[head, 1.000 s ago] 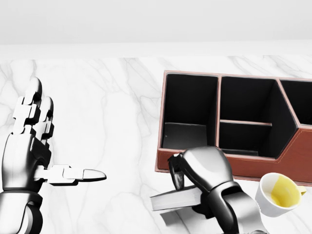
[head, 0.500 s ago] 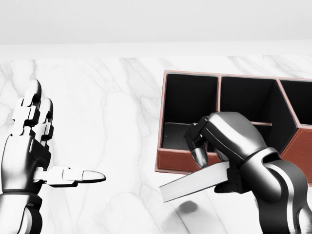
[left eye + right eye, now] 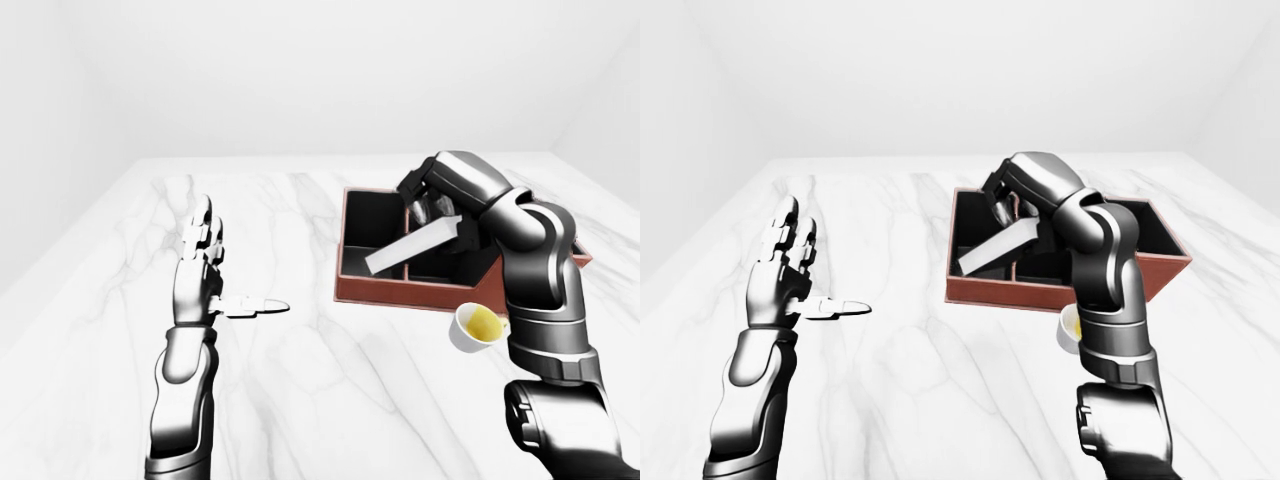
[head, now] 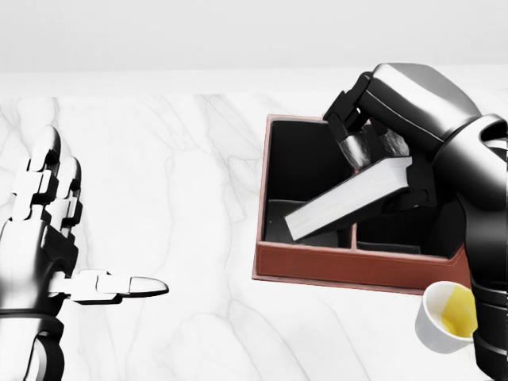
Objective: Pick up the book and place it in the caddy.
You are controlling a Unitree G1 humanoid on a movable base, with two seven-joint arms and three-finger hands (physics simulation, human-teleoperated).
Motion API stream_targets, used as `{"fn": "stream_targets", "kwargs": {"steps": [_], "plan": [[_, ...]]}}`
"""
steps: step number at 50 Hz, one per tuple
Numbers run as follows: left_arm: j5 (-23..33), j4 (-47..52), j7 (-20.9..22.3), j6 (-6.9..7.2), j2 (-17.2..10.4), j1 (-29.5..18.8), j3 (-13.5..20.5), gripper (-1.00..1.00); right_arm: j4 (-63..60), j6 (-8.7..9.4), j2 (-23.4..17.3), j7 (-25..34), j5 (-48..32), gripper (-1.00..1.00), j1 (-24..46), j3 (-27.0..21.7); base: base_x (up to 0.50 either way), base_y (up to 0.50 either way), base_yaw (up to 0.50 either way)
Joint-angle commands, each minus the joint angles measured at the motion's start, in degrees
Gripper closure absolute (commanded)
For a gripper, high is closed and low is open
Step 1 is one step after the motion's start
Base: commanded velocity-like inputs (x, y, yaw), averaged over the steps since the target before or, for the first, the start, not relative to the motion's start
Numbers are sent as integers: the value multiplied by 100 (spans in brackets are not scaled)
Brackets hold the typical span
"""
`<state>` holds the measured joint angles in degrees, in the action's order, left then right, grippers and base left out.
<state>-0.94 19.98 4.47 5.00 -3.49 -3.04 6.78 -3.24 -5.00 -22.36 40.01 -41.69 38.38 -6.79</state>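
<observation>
Lifted up from the marble table (image 4: 182,198), the book (image 4: 349,200) now tilts over the caddy (image 4: 333,266), clenched in my right hand (image 4: 377,143), still to be lowered in, while my left hand (image 4: 48,238) idles open, well apart from it.

Three cameras on the robot's head look forward and down over its arms. The head view sits closest, tilted steeply onto the white marble counter (image 4: 198,159). The two eye views sit farther off, taking in both arms and the walls. All three share the brown caddy (image 4: 317,266) under the right hand (image 4: 373,139).
</observation>
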Motion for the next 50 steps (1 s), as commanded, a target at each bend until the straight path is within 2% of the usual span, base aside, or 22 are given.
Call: {"fn": "stream_targets", "kwargs": {"steps": [1,9,13,15,22,37,50], "plan": [[-16,17,2,0,2,37,18,-100,1061,0,-550,-6,-80,100,1072,-135,0,0,0],[10,-13,0,0,16,51,-17,-100,2448,0,-703,-527,-611,100,1881,49,0,0,0],[8,-32,1,0,18,49,-17,-100,2694,0,-682,-644,-771,100,2024,85,0,0,0],[3,-89,7,0,13,39,-11,-100,3399,0,-662,-1025,-1205,100,2369,253,0,0,0],[-28,-104,15,0,10,47,12,-100,4543,0,-611,-1708,-1979,100,2933,457,0,0,0],[-57,-223,31,0,-23,-16,40,-100,6293,0,-452,-2905,-3250,100,3594,826,0,0,0],[-85,-279,37,0,-27,1,53,-100,7003,0,-272,-3374,-3747,100,3776,984,0,0,0]]}}
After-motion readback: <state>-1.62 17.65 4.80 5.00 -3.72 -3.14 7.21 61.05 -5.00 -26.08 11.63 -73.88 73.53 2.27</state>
